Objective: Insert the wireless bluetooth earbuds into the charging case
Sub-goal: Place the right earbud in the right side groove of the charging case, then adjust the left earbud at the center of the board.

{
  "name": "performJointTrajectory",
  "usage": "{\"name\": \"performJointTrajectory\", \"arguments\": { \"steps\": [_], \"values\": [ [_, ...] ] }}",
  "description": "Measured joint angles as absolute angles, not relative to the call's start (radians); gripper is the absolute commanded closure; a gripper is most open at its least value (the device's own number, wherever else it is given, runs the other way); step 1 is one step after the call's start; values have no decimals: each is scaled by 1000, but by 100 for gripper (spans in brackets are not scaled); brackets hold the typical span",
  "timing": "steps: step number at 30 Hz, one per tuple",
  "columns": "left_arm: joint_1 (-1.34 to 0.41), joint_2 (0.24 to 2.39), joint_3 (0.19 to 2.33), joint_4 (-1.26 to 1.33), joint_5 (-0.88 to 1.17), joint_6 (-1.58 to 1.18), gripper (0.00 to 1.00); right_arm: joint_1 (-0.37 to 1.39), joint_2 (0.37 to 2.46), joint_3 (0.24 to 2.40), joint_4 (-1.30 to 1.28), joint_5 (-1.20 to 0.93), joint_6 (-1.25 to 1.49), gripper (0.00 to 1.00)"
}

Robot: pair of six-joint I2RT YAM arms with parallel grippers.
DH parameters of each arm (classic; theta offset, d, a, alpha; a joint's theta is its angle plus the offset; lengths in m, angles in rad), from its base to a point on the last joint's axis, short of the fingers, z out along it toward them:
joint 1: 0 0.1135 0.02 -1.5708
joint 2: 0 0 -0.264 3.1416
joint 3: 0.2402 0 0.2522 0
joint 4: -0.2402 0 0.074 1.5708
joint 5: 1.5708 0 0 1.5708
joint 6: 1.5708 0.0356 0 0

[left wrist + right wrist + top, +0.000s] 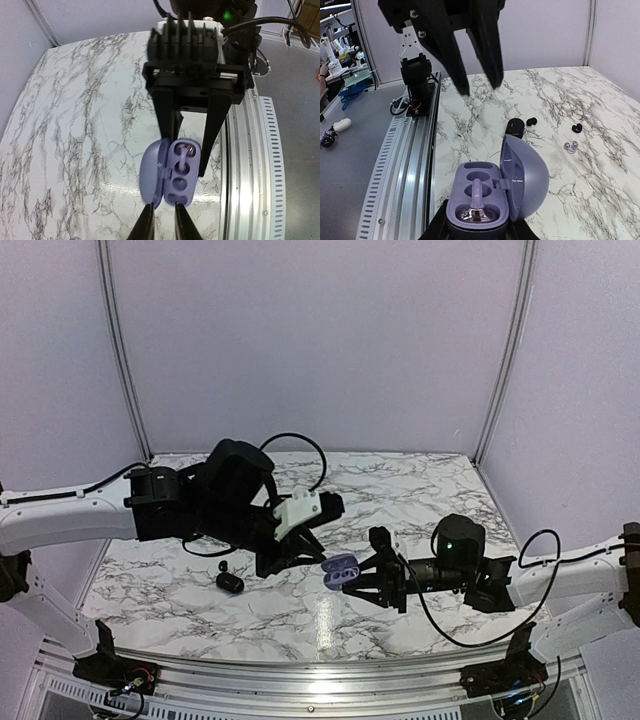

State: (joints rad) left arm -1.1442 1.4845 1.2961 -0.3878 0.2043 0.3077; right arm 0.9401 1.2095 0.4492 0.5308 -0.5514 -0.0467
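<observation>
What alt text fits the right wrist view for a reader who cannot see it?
The right gripper holds an open lilac charging case with one earbud seated in it. The left gripper hangs above, jaws slightly apart and empty. Two black earbuds and a lilac one lie loose on the marble table beyond.

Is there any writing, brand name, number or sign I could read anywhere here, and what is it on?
No text can be read in any view.
Purple charging case: no logo or print shows on the lid or tray.
Black case on the marble table: too small to tell.
Clutter beyond the table: too blurred to read.
</observation>
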Motion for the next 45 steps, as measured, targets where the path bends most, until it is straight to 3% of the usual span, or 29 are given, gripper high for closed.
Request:
{"name": "performJointTrajectory", "arguments": {
  "steps": [4, 10, 22, 45],
  "values": [
    [-1022, 1383, 1189, -307, 226, 216, 67, 883, 1208, 409, 572, -573, -1, 100],
    [-888, 1362, 1065, -244, 145, 107, 66, 847, 1201, 399, 582, -590, 25, 100],
    [-857, 1673, 1117, -290, -84, 29, 61, 831, 1183, 391, 583, -594, 34, 100],
    [-764, 1913, 1262, -329, -131, -39, 58, 831, 1177, 388, 582, -593, 34, 100]
  ]
}}
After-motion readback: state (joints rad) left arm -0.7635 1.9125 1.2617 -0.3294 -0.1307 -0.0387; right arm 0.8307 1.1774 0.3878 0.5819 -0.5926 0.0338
